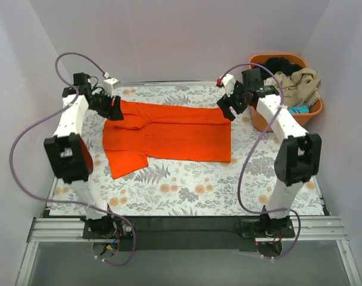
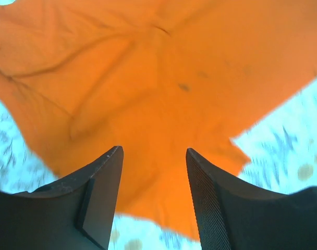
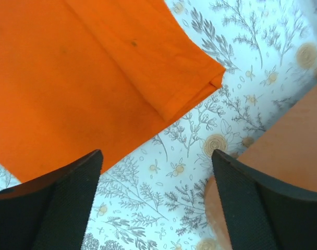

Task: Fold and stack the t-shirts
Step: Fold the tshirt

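Note:
The bright orange t-shirt lies spread on the flowered tablecloth, its far long edge folded over, one sleeve pointing to the near left. It also shows in the left wrist view and the right wrist view. My left gripper is open and empty, hovering over the shirt's far left corner. My right gripper is open and empty, well above the shirt's far right corner. Beige, black and turquoise t-shirts lie heaped in the basket.
The rigid orange plastic basket stands at the far right, close beside my right gripper; its wall shows in the right wrist view. The flowered tablecloth covers the table. Pale walls close in on three sides.

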Controlling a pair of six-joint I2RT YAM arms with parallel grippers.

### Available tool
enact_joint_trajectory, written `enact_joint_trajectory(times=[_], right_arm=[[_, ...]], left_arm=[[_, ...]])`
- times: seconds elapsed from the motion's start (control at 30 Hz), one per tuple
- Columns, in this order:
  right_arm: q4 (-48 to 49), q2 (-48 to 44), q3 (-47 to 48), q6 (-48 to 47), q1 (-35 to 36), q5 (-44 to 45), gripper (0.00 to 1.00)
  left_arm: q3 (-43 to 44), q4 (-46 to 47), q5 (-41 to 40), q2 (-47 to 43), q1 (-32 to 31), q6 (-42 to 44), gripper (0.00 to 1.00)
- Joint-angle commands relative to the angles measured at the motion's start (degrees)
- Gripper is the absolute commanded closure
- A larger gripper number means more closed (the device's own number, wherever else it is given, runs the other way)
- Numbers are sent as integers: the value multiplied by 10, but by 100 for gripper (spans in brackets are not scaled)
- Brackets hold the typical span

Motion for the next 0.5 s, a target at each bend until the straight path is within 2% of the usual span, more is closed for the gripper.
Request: enact_joint_trajectory(times=[0.0, 0.03, 0.07, 0.17, 0.3, 0.47], right_arm=[[-26, -54, -113, -66, 43, 9, 26], [-28, -65, -133, -70, 52, 12, 33], [-30, -80, -156, -74, 62, 17, 37], [-27, -103, -220, -77, 101, 40, 41], [-10, -101, -263, -72, 130, 75, 40], [22, -76, -281, -72, 136, 92, 37]], left_arm=[[-125, -109, -7, -170, 6, 183, 51], [-207, -109, -39, -194, 6, 230, 53], [-242, -108, -53, -222, 5, 251, 53], [-363, -93, -105, -303, 5, 305, 56], [-437, -65, -135, -352, 5, 311, 56], [-493, -17, -176, -355, -4, 311, 56]])
